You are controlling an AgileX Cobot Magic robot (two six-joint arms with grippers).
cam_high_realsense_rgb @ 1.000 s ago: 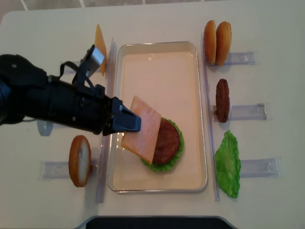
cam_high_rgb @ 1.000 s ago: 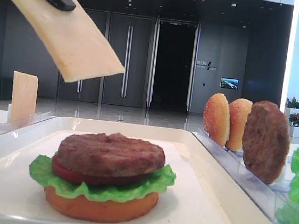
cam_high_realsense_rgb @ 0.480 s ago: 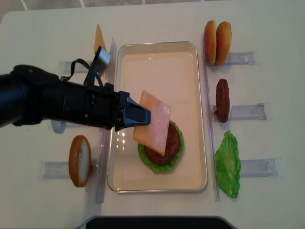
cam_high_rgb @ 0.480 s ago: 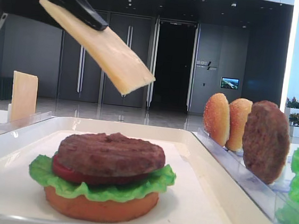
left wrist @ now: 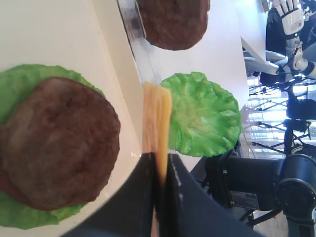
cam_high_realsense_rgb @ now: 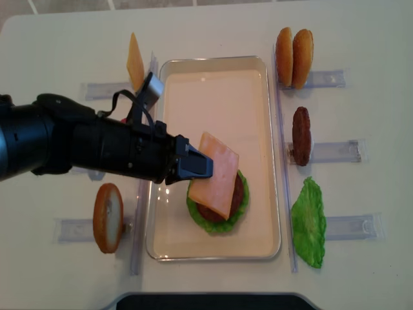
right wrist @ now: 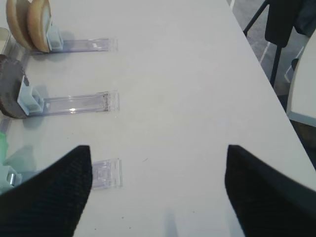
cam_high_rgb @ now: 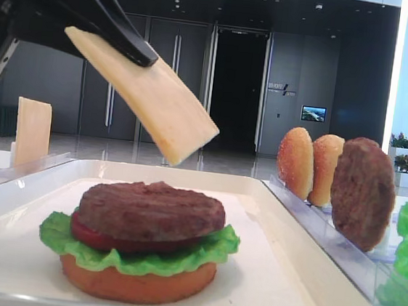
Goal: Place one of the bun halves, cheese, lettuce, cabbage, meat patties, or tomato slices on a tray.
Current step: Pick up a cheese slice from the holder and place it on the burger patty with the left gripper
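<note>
I have the cheese (cam_high_realsense_rgb: 215, 175) pinched by one edge in the left gripper (cam_high_realsense_rgb: 195, 166), hanging tilted in the air above the stack of patty (cam_high_rgb: 152, 210), tomato, lettuce (cam_high_rgb: 137, 251) and flat bun (cam_high_rgb: 136, 282) that sits on the tray (cam_high_realsense_rgb: 216, 71), toward its near end. The slice clearly hangs above the patty without touching it. My worry is that tilt: its free corner droops, so if I let go from here, I judge it could land on edge and slide off onto the tray floor, or settle skewed. It is also held only at its rim, so a quick move might let it pivot or slip. The left arm reaches in across the tray's left rim, raised above the tabletop, jaws clamped on the slice. The right gripper (right wrist: 158, 197) waits over bare tabletop beyond the right-hand racks (right wrist: 74, 102), jaws apart and empty.
</note>
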